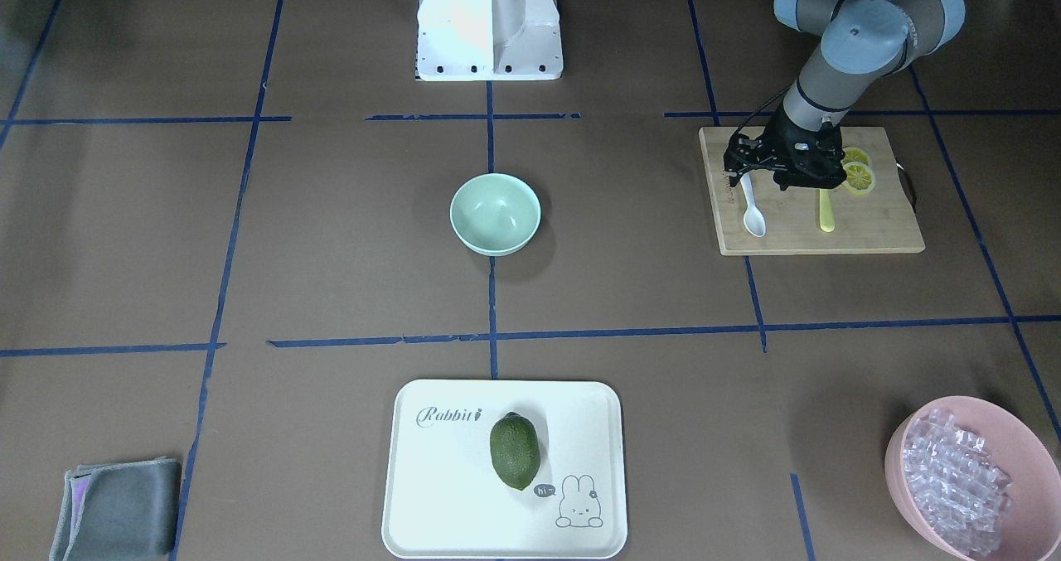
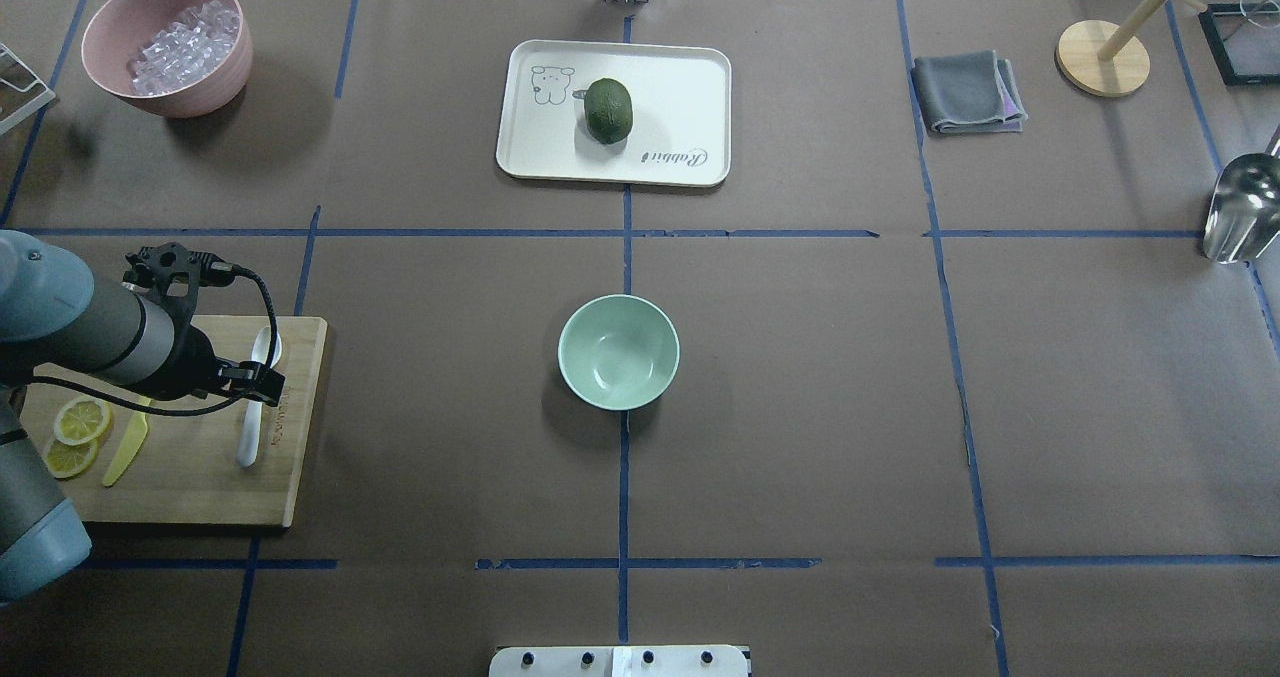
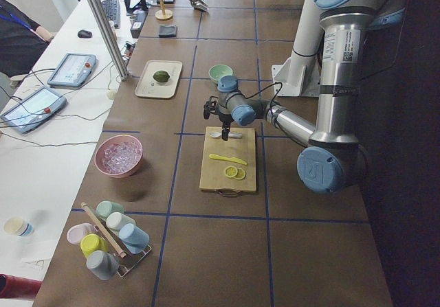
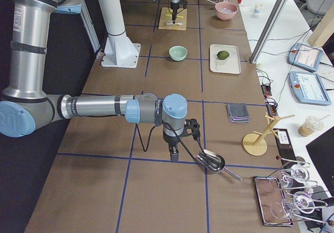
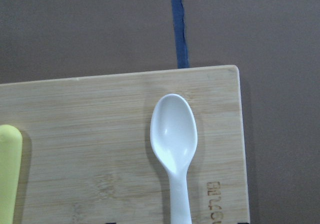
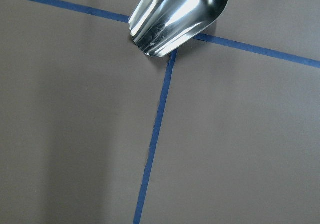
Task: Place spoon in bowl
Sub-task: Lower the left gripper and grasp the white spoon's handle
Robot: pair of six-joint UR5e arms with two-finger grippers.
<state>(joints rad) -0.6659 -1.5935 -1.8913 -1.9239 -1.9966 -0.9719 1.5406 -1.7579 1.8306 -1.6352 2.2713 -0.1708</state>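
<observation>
The white spoon (image 1: 753, 213) lies flat on the wooden cutting board (image 1: 870, 229), scoop pointing away from the robot. It also shows in the overhead view (image 2: 248, 437) and fills the left wrist view (image 5: 174, 139). My left gripper (image 1: 750, 176) hangs low over the spoon's handle, open, with a fingertip at each side of the handle at the wrist view's bottom edge. The mint-green bowl (image 1: 495, 213) stands empty at the table's middle (image 2: 618, 350). My right gripper (image 4: 174, 152) shows only in the exterior right view, and it is open.
A yellow knife (image 1: 826, 211) and lemon slices (image 1: 858, 171) share the board. A pink bowl of clear cubes (image 1: 970, 478), a white tray (image 1: 431, 503) with an avocado (image 1: 514, 451), and a grey cloth (image 1: 116, 507) sit far off. A metal scoop (image 6: 175, 16) lies by my right gripper.
</observation>
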